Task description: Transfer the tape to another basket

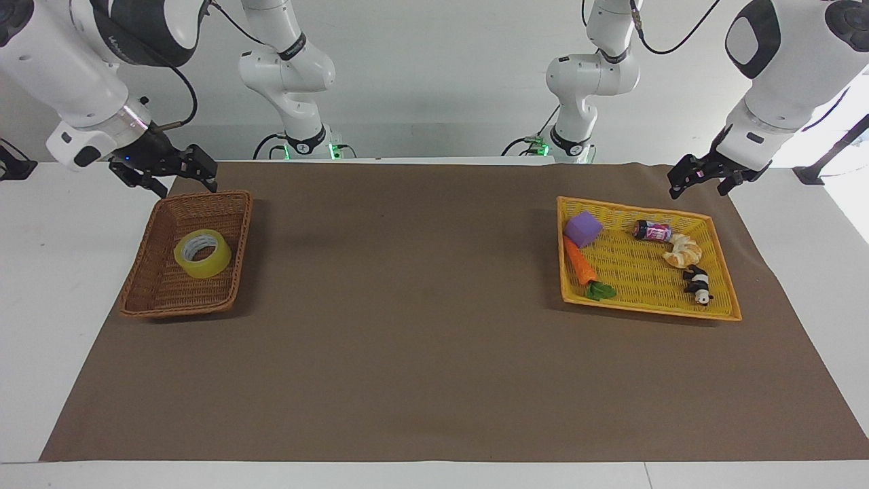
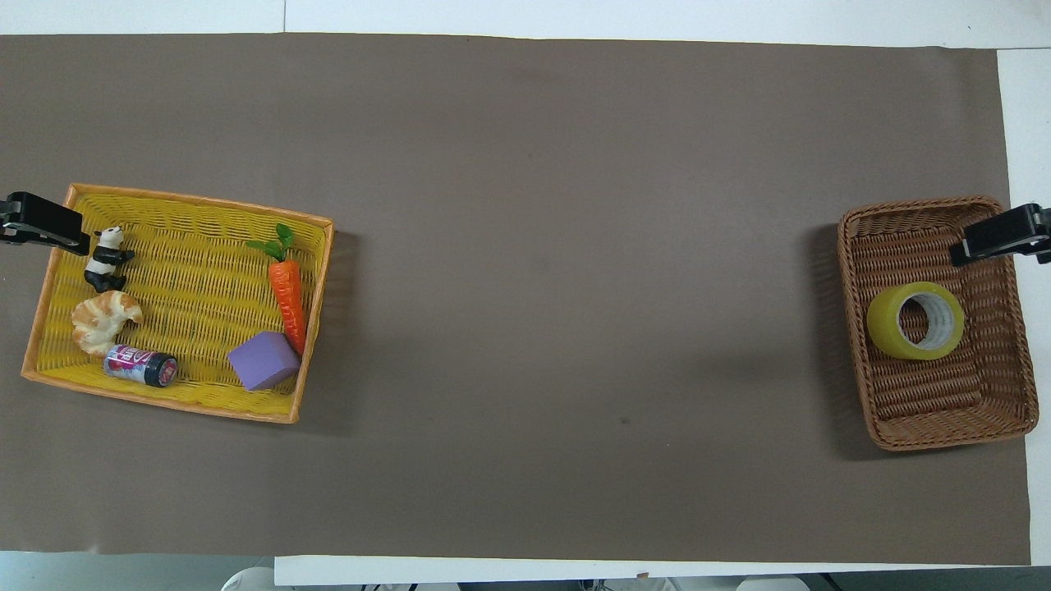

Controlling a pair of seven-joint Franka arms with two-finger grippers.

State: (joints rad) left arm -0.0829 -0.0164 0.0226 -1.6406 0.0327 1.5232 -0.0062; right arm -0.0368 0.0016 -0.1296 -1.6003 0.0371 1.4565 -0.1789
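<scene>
The yellow tape lies flat in the dark brown wicker basket at the right arm's end of the table. It also shows in the overhead view, inside that basket. My right gripper is open and empty, raised over the basket's rim, apart from the tape; it also shows in the overhead view. My left gripper is open and empty, waiting in the air by the yellow basket's corner.
The yellow basket holds a purple cube, a carrot, a small can, a croissant and a panda figure. A brown mat covers the table between the baskets.
</scene>
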